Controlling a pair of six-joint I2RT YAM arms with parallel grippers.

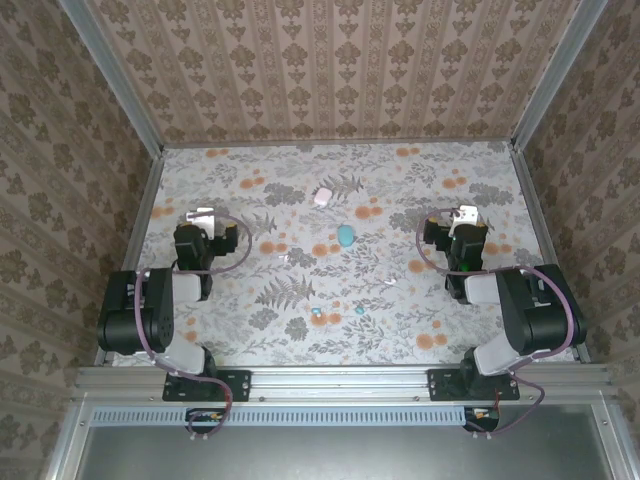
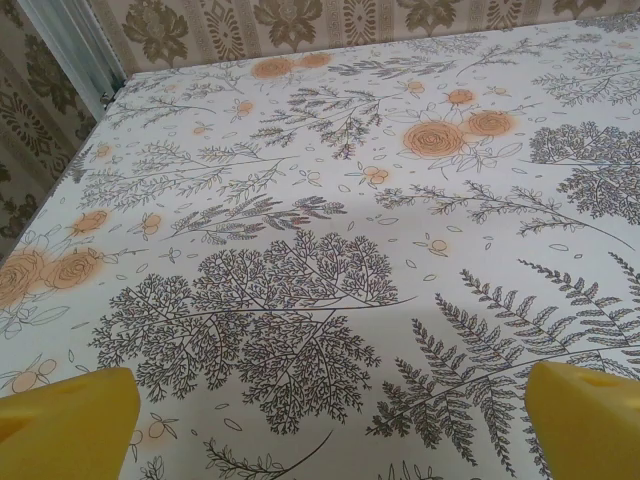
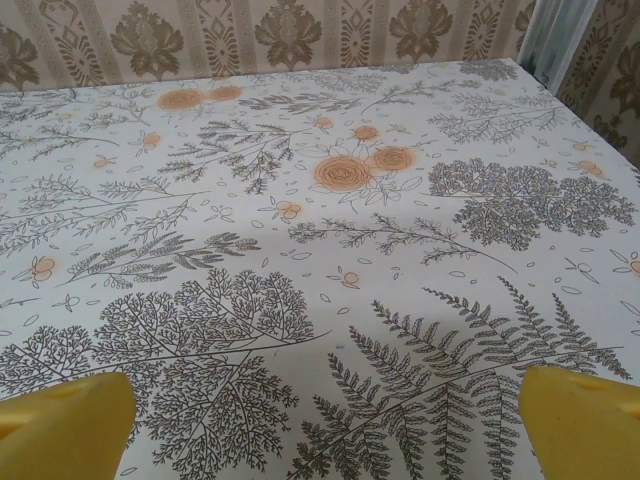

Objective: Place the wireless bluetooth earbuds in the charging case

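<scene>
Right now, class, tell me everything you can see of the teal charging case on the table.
The teal charging case is a small, smooth, rounded, plastic-looking oval. Whether its lid is open is too small to tell. It lies on the floral table near the middle, touching nothing; the white case sits beyond it, toward the back wall.

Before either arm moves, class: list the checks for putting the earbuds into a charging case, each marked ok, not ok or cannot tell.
1. Left gripper open and empty: ok.
2. Right gripper open and empty: ok.
3. Teal earbuds lying loose, apart from both cases: ok.
4. Teal case lid open: cannot tell.
5. White case lid open: cannot tell.
6. A gripper close to an earbud: not ok, both are well off to the sides.
</scene>
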